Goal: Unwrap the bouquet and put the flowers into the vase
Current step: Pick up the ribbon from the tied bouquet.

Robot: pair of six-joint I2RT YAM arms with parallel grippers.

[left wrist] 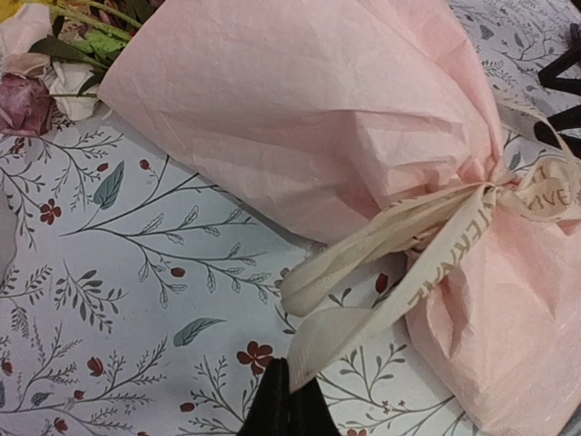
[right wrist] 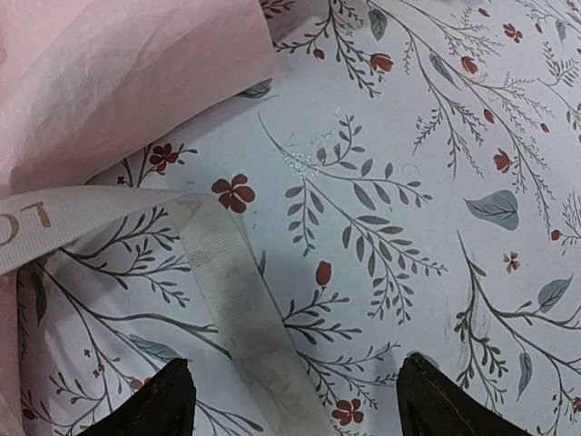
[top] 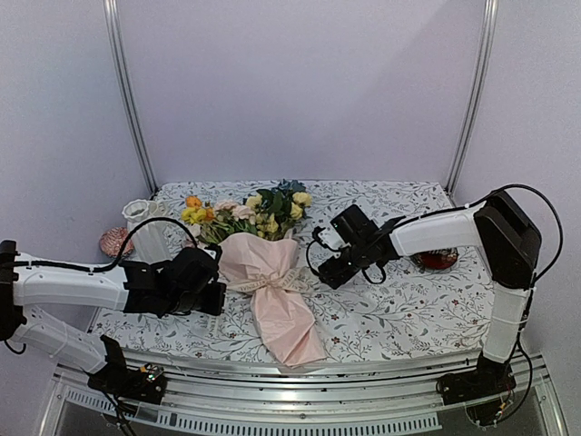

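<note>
The bouquet (top: 269, 272) lies wrapped on the surface (top: 390, 309) between the arms — left tool (left wrist: 287, 411) pinched shut on a tail of its ribbon (left wrist: 381, 243), right tool (right wrist: 295, 386) spread wide over another tail, gripping nothing.

Pink wrapping paper (top: 272, 291), cream ribbon (left wrist: 363, 263) (brown lettering), floral white tablecloth (top: 399, 313)

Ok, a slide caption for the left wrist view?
Left gripper pinches the cream ribbon tail of the pink-wrapped bouquet, knot intact, on a floral tablecloth.
</note>
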